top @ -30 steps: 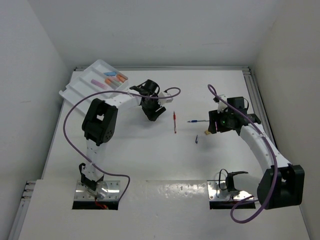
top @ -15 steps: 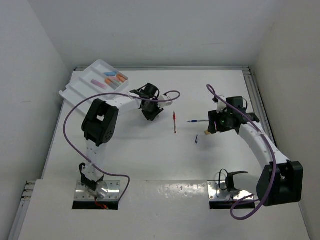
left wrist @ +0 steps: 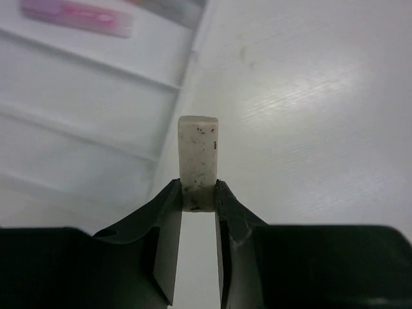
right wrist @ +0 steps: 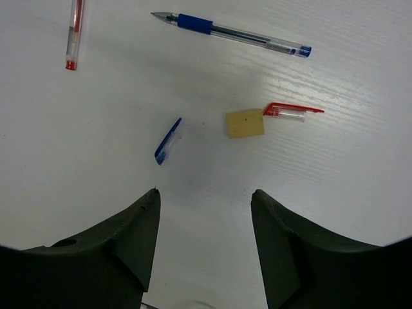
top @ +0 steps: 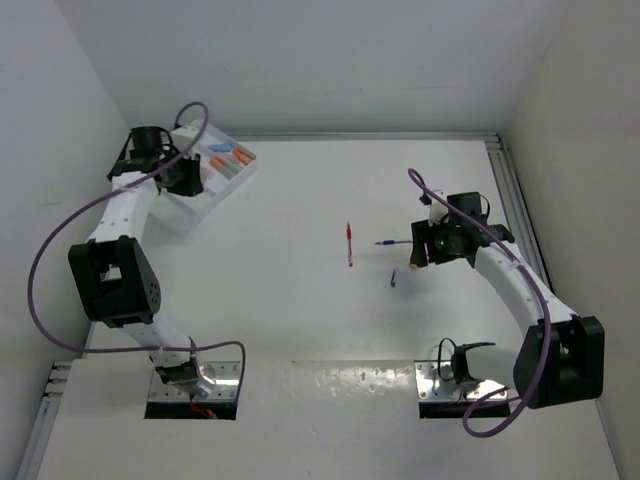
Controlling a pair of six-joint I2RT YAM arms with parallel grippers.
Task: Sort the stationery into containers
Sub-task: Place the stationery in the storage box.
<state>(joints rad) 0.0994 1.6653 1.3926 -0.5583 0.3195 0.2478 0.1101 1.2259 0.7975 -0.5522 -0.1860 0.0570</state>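
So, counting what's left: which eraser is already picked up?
The white speckled eraser, pinched in the left jaws; the beige eraser lies on the table.

Bright, even light w/ soft shadows; left wrist view's tray [left wrist: 77, 96] bkgd blurred, rest sharp.

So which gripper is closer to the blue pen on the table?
Right. The right gripper hangs open just beside the blue pen. The left gripper is far away on the other side, at the white tray, pinching a white eraser.
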